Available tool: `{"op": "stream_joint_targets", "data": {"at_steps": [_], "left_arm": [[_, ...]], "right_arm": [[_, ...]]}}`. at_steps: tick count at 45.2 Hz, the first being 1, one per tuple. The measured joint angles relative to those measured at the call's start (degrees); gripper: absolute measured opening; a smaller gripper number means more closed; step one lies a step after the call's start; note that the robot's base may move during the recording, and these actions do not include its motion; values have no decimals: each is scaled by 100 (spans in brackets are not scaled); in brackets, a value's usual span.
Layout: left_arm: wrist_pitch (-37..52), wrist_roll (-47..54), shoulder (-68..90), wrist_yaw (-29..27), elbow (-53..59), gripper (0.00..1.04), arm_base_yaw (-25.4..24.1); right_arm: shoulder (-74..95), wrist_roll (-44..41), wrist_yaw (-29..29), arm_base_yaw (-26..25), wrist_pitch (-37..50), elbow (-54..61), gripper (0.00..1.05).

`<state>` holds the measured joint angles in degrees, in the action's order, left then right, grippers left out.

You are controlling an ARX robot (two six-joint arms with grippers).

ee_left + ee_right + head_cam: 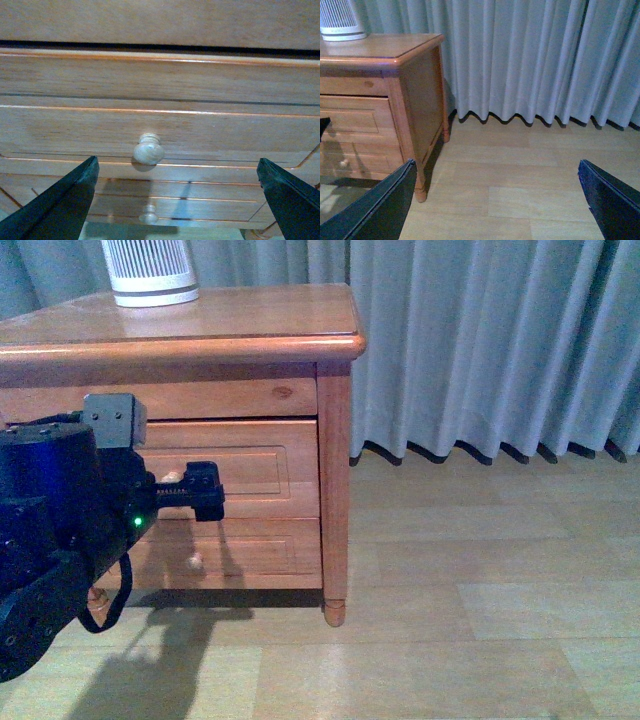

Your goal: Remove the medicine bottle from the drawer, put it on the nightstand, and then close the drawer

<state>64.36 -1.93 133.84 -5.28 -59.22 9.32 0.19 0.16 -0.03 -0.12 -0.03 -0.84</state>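
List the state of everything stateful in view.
Top drawer: shut.
Bottom drawer: shut.
Left claw: open, empty, facing the top drawer's knob, not touching it.
Right claw: open, empty, clear of the nightstand.
Canister: upright on the nightstand top.
Curtain: drawn shut.
Medicine bottle: not in view.

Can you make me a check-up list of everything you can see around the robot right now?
Surface: nightstand has a wooden top with one canister standing on it.
Job's things: drawer looks shut; its knob is untouched; medicine bottle not seen.
Clutter: white ribbed canister at the back of the top.
End effectors: left end effector open, empty, facing the knob; right end effector open, empty, above the floor.
Cables: black loop hanging by the left arm.
Surroundings: grey curtain, wooden floor.
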Motion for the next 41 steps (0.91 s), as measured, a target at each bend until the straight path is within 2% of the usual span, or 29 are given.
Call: {"op": "stream_joint_targets", "data": {"at_steps": [20,41], "left_arm": [[-481,-125,791,146,-1078,98,-232],[-612,-289,1095,251,-1440,98,-289]], "right_arm": [[0,0,2,0,0,0,98],[0,0,0,0,0,0,98]]}}
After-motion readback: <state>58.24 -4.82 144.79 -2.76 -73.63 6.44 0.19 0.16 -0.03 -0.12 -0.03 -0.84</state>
